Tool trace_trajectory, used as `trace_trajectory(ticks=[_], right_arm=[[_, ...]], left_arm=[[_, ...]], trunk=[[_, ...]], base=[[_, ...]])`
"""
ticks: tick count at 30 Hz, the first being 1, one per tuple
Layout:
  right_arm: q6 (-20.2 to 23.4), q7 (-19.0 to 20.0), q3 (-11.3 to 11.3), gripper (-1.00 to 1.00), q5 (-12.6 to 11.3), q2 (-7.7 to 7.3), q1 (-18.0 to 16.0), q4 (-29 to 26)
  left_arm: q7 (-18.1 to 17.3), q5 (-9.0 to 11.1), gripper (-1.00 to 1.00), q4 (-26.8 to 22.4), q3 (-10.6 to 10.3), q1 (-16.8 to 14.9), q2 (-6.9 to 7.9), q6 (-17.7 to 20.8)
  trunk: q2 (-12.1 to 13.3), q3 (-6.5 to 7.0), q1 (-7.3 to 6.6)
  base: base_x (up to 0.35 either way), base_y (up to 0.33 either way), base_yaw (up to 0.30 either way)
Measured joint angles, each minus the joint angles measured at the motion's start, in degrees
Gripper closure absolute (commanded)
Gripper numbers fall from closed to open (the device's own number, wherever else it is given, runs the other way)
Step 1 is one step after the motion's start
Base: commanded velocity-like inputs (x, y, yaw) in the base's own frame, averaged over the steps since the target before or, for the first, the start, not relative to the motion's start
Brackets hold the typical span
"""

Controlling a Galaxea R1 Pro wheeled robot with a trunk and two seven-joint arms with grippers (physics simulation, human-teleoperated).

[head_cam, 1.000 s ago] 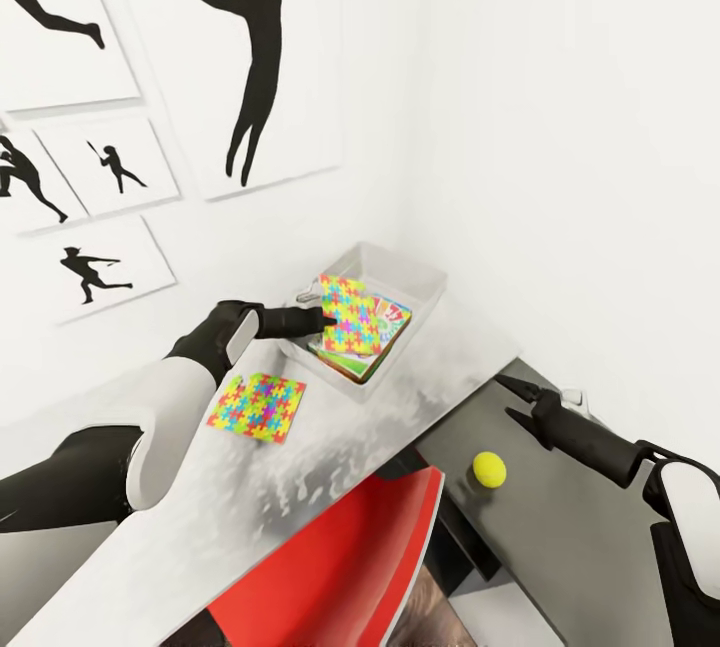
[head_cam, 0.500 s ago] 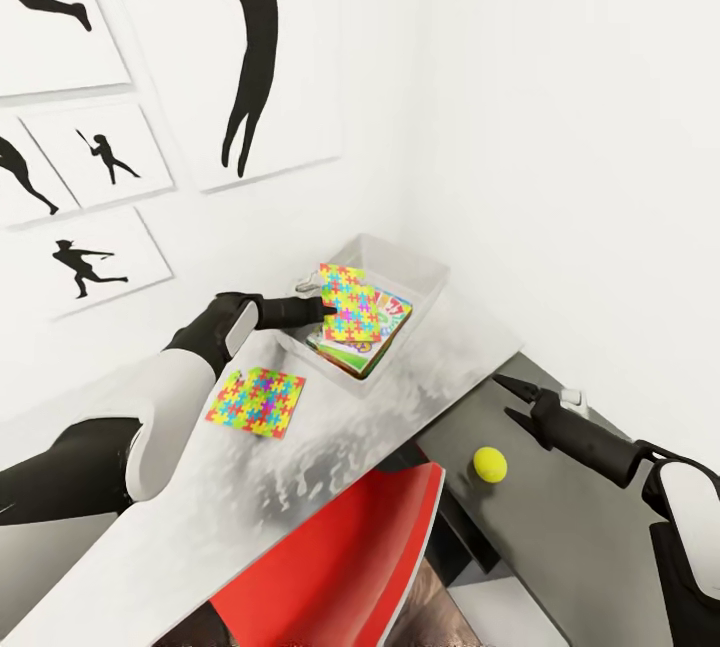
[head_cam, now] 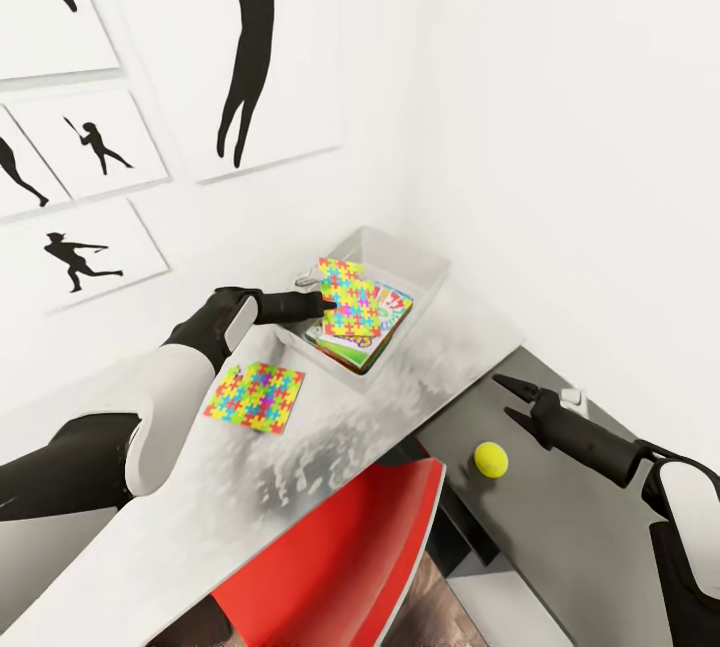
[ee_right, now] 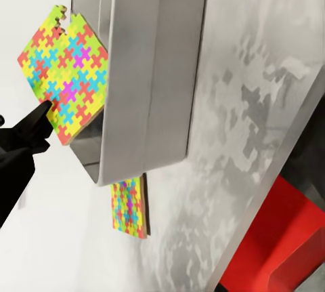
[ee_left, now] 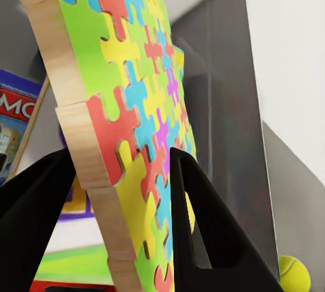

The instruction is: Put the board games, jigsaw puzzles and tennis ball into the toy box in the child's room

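Note:
My left gripper (head_cam: 322, 303) is shut on one edge of a jigsaw puzzle (head_cam: 352, 299), holding it tilted over the toy box (head_cam: 425, 267) at the table's far corner. The left wrist view has that jigsaw puzzle (ee_left: 128, 102) standing on edge between the black fingers (ee_left: 210, 231). Board games (head_cam: 385, 327) lie stacked inside the box under it. A second jigsaw puzzle (head_cam: 255, 396) lies flat on the pale table (head_cam: 330, 447), near my left forearm. The tennis ball (head_cam: 490, 459) rests on the lower dark grey section. My right gripper (head_cam: 510, 397) hovers open just beyond the ball, holding nothing.
A red chair (head_cam: 340, 567) is tucked under the table's near edge, below the ball. White walls close in behind and right of the toy box, with black silhouette pictures (head_cam: 250, 47) on the left wall. The right wrist view has the toy box's outer wall (ee_right: 149, 68) and the flat puzzle (ee_right: 128, 207).
The head view has shifted slightly, so everything sits a little higher. The held puzzle stays over the toy box, tilted about the same as before. The right arm has not moved.

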Motion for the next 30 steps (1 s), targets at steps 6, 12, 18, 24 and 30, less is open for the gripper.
trace_trajectory(ticks=[6, 12, 18, 24, 30], right_arm=[[0.0, 0.02, 0.0, -1.0, 0.0, 0.0, -0.02, 0.0], [0.0, 0.07, 0.0, -1.0, 0.03, 0.04, -0.02, 0.0], [0.0, 0.08, 0.0, -1.0, 0.02, 0.08, -0.02, 0.0], [0.0, 0.13, 0.0, -1.0, 0.03, 0.09, -0.02, 0.0], [0.0, 0.16, -0.01, -1.0, 0.05, 0.09, -0.02, 0.0]], left_arm=[[0.0, 0.05, 1.0, 0.0, 0.07, -0.52, -0.01, 0.01], [0.0, 0.02, 1.0, -0.06, 0.06, -0.79, 0.14, 0.0], [0.02, 0.08, 1.0, -2.07, 0.07, -0.82, 0.27, 0.17], [0.03, 0.08, 1.0, -2.74, 0.12, -0.82, 0.26, 0.19], [0.03, 0.1, 1.0, -3.32, 0.15, -0.82, 0.1, 0.26]], trunk=[[0.0, -0.56, 0.0], [0.0, -1.13, 0.0], [0.0, -1.69, 0.0], [-0.01, -2.03, 0.0], [-0.01, -2.06, 0.0]], base=[[0.0, 0.0, 0.0], [0.0, 0.0, 0.0], [0.0, 0.0, 0.0], [0.0, 0.0, 0.0], [0.0, 0.0, 0.0]])
